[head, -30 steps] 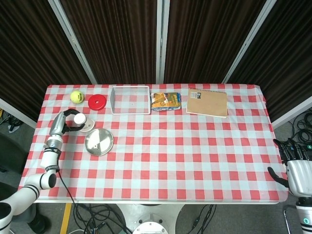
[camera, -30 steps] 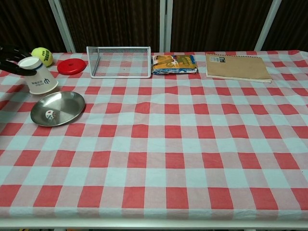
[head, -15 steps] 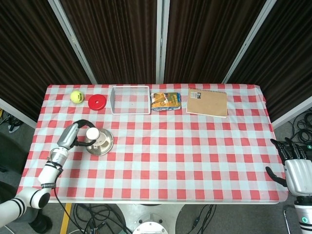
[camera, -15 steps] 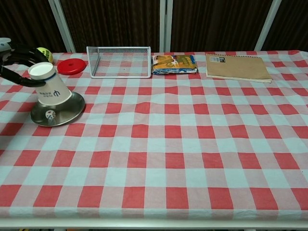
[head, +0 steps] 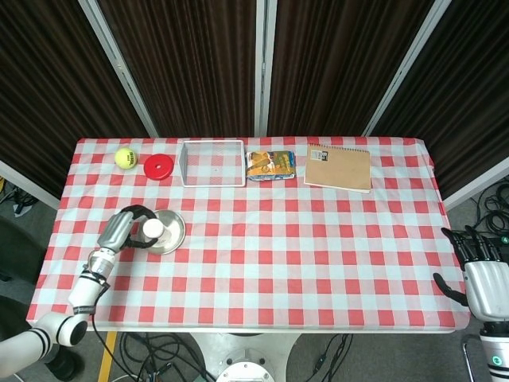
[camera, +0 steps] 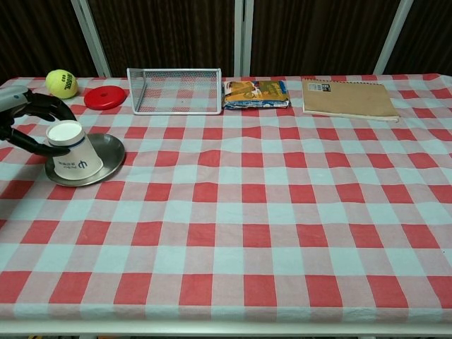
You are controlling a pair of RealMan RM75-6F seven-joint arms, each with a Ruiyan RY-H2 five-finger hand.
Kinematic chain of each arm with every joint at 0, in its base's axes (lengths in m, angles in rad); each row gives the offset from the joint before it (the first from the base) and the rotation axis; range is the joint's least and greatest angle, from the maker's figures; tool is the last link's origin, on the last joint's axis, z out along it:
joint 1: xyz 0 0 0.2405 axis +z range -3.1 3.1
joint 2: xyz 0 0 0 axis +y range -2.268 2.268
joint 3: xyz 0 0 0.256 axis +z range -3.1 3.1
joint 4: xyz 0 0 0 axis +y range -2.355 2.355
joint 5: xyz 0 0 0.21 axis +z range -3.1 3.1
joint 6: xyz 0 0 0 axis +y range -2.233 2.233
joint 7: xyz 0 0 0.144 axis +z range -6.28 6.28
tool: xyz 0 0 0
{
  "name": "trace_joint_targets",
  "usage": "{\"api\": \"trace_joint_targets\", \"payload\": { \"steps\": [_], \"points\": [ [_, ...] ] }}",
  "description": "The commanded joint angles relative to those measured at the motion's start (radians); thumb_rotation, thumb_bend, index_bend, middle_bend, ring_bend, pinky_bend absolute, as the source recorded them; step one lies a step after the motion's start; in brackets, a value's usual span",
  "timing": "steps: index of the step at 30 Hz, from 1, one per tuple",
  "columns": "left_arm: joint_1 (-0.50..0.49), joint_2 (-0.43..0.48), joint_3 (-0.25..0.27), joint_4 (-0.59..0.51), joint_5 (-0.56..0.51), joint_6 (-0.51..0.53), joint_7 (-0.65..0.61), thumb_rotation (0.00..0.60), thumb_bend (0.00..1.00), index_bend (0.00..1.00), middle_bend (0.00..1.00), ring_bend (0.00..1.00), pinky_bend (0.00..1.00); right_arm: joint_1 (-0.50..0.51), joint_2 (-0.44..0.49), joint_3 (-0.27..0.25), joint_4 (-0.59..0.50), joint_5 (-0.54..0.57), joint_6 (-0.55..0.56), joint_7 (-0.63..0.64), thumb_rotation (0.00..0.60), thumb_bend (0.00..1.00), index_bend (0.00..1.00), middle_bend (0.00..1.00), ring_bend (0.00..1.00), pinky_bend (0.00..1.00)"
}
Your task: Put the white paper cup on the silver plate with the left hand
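The left hand (camera: 32, 116) grips the upturned white paper cup (camera: 73, 154) near its closed end, the cup resting at nine o'clock on the silver plate (camera: 106, 157) (light and crushable, I judge, so gentle side holds suit).

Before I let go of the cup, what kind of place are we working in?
Probably a staged test or lab setup, not a home: a checkered tablecloth over a table, dark folding screens behind it, and loose cables on the floor beneath.
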Motion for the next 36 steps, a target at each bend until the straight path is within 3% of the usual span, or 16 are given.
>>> {"api": "trace_joint_targets", "payload": {
  "steps": [1,11,24,32,36],
  "points": [
    [-0.008,-0.031,-0.015,0.049,-0.016,-0.004,-0.029,0.6,0.31,0.52,0.4,0.2,0.17,0.0,-0.001,0.0,0.001,0.001,-0.001,0.001,0.6,0.16,0.14,0.22,0.07,0.17],
    [-0.036,-0.077,-0.052,0.143,-0.042,-0.016,-0.073,0.6,0.31,0.52,0.4,0.2,0.17,0.003,0.001,-0.002,0.003,0.0,-0.006,0.006,0.6,0.16,0.14,0.22,0.07,0.17],
    [-0.036,-0.002,0.014,0.001,0.027,-0.022,-0.067,0.6,0.31,0.52,0.4,0.2,0.17,0.0,-0.003,-0.002,0.013,0.003,-0.003,0.017,0.6,0.16,0.14,0.22,0.07,0.17],
    [-0.047,-0.048,-0.038,0.107,-0.063,-0.053,-0.027,0.6,0.31,0.52,0.4,0.2,0.17,0.002,-0.004,-0.002,0.016,0.003,-0.005,0.021,0.6,0.16,0.14,0.22,0.07,0.17],
    [-0.042,-0.046,-0.044,0.097,-0.069,-0.049,-0.037,0.6,0.31,0.52,0.4,0.2,0.17,0.001,-0.004,-0.004,0.017,0.001,-0.006,0.023,0.6,0.16,0.14,0.22,0.07,0.17]
  ]
}}
